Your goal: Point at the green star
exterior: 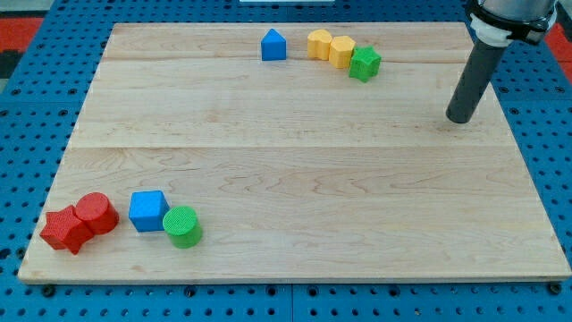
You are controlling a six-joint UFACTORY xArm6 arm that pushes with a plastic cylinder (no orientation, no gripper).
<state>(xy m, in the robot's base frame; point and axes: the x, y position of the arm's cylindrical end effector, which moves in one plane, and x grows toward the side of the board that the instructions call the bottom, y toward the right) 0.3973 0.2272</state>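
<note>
green star (365, 63) – left of my tip (461, 118), apart

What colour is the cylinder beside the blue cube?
Green cylinder, right of the blue cube, in the camera view.

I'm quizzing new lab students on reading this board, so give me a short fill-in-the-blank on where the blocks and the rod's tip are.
1. The green star touches a block coloured ____.
2. My tip lies toward the view's ____ of the green star.
3. The blue cube sits between the red cylinder and the ____ cylinder.
4. The red star lies near the view's bottom ____ corner.

Missing words: yellow; right; green; left
</note>
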